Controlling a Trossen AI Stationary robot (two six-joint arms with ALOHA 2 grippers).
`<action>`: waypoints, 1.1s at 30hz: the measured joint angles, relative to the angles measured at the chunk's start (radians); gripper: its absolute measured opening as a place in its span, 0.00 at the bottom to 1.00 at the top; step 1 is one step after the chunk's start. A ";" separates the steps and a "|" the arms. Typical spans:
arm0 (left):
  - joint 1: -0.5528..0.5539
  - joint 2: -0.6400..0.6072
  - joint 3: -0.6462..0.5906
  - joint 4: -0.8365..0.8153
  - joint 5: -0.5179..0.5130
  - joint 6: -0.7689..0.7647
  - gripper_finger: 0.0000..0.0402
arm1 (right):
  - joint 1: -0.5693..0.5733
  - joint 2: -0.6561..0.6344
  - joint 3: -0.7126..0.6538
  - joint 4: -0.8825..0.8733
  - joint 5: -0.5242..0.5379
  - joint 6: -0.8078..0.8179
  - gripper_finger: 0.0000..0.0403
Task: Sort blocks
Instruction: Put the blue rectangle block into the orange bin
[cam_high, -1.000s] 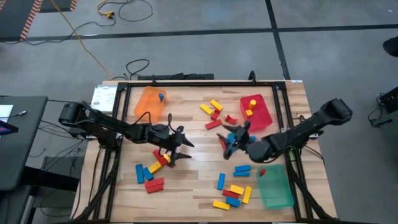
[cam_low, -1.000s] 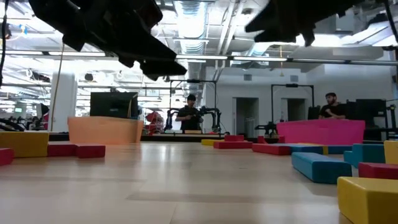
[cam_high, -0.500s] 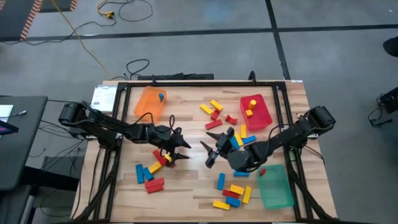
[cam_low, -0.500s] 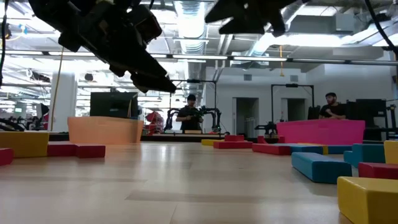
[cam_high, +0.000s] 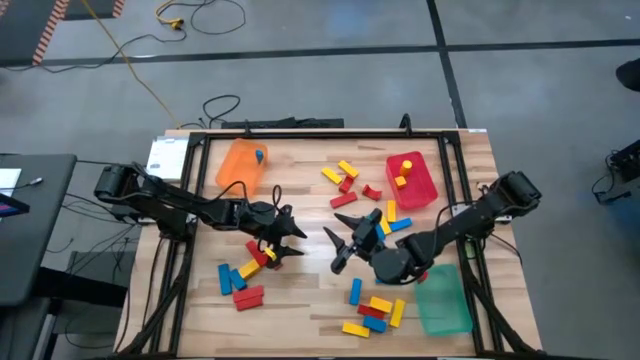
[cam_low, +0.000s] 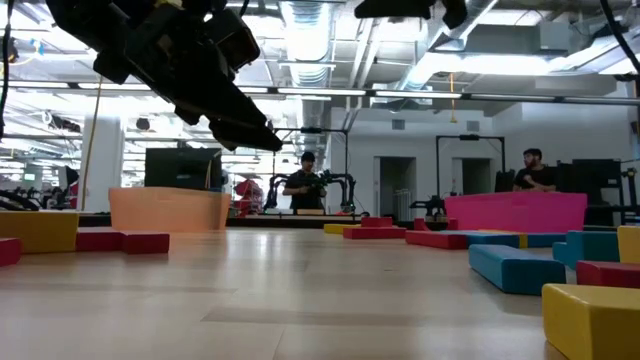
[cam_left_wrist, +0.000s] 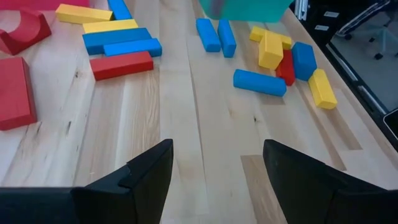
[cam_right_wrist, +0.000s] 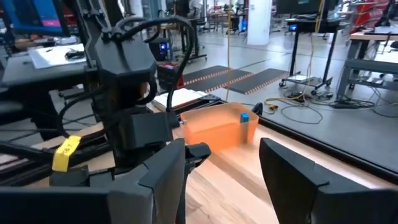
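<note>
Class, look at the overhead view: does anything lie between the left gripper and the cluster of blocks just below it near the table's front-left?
Nothing visible does. The left gripper, jaws open and empty, hangs right beside the nearest red and yellow blocks, with blue and more red blocks beside them.

From my station I saw pale wood-grain on the table (cam_high: 300, 300), framed in black. The blocks (cam_high: 372, 310) were solid red, yellow and blue. One tray (cam_high: 240, 163) was translucent orange, another (cam_high: 412, 182) pinkish red, the third (cam_high: 442, 300) green. Both arms were black; a yellow tag (cam_right_wrist: 65, 152) marked the left one.
</note>
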 joint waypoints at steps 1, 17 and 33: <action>0.000 0.000 0.000 0.000 0.000 0.000 0.61 | 0.004 0.000 0.000 -0.001 0.006 0.003 0.55; 0.000 0.000 0.000 0.000 0.000 0.000 0.61 | 0.015 0.000 0.000 -0.037 0.028 0.018 0.55; 0.000 0.000 0.000 0.000 0.000 0.000 0.61 | 0.020 0.000 -0.001 -0.038 0.028 -0.003 0.55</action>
